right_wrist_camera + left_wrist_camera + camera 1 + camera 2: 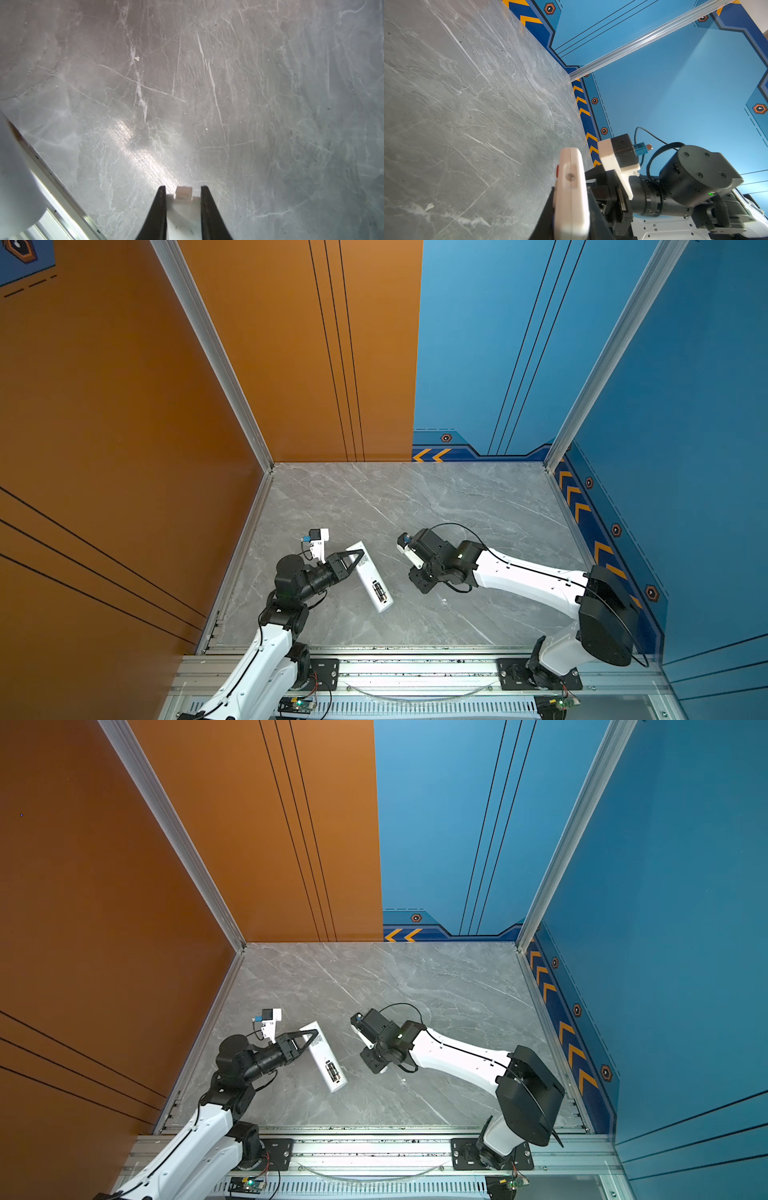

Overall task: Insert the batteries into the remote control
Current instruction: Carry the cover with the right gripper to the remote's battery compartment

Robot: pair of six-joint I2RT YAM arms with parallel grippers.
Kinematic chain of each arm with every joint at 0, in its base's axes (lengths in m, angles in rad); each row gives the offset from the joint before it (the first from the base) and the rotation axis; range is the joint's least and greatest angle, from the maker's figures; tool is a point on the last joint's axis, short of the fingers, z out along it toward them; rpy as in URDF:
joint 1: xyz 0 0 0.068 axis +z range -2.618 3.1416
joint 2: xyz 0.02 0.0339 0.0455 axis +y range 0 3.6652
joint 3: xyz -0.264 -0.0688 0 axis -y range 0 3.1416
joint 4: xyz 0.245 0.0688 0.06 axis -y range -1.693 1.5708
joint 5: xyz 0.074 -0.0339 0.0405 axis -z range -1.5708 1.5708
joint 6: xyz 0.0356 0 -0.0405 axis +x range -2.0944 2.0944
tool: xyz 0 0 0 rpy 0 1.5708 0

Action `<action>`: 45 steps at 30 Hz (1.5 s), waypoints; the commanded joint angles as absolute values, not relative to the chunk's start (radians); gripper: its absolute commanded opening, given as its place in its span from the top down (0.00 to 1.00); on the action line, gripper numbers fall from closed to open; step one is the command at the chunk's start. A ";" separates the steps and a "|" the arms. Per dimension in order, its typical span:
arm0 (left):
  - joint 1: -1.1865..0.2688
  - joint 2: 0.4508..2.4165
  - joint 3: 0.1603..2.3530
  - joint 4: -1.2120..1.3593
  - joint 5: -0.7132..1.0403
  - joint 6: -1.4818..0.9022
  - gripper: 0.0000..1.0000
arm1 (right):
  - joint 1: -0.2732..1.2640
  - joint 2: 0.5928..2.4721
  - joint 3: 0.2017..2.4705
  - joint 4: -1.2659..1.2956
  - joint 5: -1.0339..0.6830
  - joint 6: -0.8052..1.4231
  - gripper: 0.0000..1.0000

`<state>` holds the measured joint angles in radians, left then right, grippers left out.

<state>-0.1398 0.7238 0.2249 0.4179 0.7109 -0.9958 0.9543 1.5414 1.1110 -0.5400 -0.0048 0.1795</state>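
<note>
We are pinching the remote control (368, 574), batteries (377, 592) seated in its open back, in our left jaws; our right jaws are gripping a white plastic piece (184, 195).

remote control (571, 197) blurred, cut by the edge, white piece (184, 194) half hidden, perhaps a lid

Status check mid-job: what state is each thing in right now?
remote control: back up, compartment open
batteries: lying in the open compartment
white cover piece: off the remote control
left gripper: shut on the remote control
right gripper: shut on the white cover piece
</note>
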 commanded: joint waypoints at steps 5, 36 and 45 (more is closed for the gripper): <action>-0.124 0.701 0.227 0.431 0.707 -1.008 1.00 | 0.985 1.438 1.067 -0.469 0.040 0.270 0.84; -0.103 0.672 0.210 0.433 0.700 -1.023 1.00 | 1.166 1.354 1.044 -0.226 0.100 0.402 0.87; -0.101 0.670 0.209 0.434 0.701 -1.027 1.00 | 1.199 1.372 1.047 -0.174 0.124 0.410 0.89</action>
